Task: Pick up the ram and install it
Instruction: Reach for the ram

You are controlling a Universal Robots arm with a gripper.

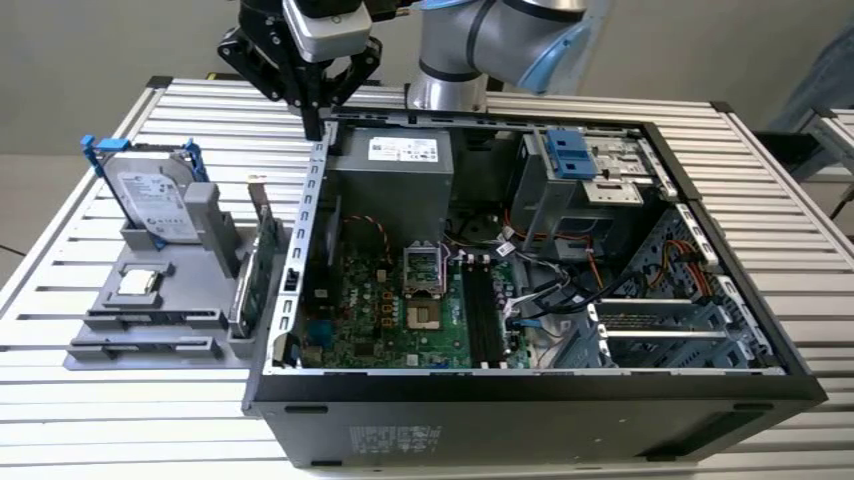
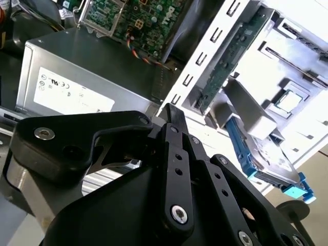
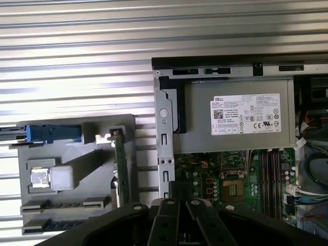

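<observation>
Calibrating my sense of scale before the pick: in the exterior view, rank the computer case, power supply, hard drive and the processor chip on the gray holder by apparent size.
1. Computer case, largest by far.
2. Power supply.
3. Hard drive, a little smaller than the power supply.
4. Processor chip, smallest.

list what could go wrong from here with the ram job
1. The gripper hangs shut close above the case's perforated wall; a straight descent could strike that metal edge.
2. The green expansion card stands upright in the gray holder beside the case; a sweep there could clip it.
3. Loose cables lie beside the motherboard's memory slots and could snag during insertion.
</observation>
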